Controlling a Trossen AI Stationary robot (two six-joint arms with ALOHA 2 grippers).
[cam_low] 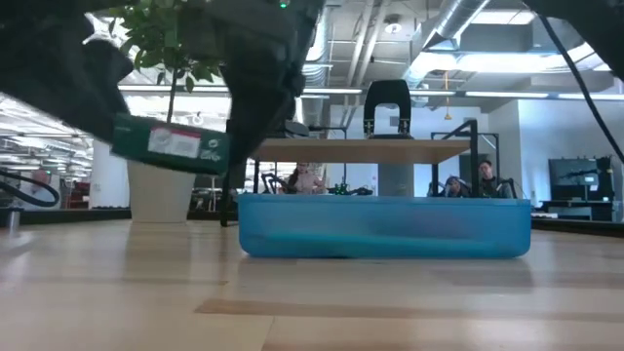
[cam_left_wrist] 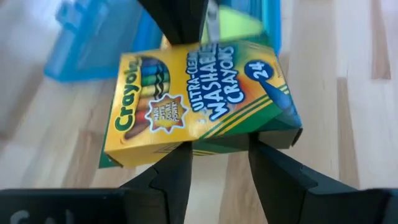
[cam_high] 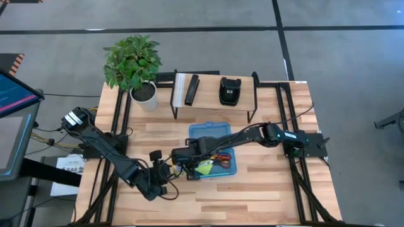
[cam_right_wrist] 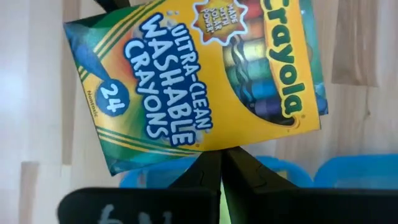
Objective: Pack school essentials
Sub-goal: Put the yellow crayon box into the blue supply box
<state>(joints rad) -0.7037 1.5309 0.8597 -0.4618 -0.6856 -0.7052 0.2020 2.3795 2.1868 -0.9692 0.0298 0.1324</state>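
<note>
Yellow crayon box [cam_left_wrist: 199, 102], pinched by only the right gripper [cam_right_wrist: 221, 163] above the bench [cam_high: 252, 202], may drop short of the blue bin [cam_low: 384, 226] if that gripper lets go too soon.

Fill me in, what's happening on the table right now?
Both arms meet over the table just left of the blue box. The crayon box is held off the table between them: the left gripper is open at one edge and the right gripper is closed on the opposite edge, which looks like a handover. The blue box already holds scissors and a sticky-note pad. The crayons aren't in it yet.
</note>
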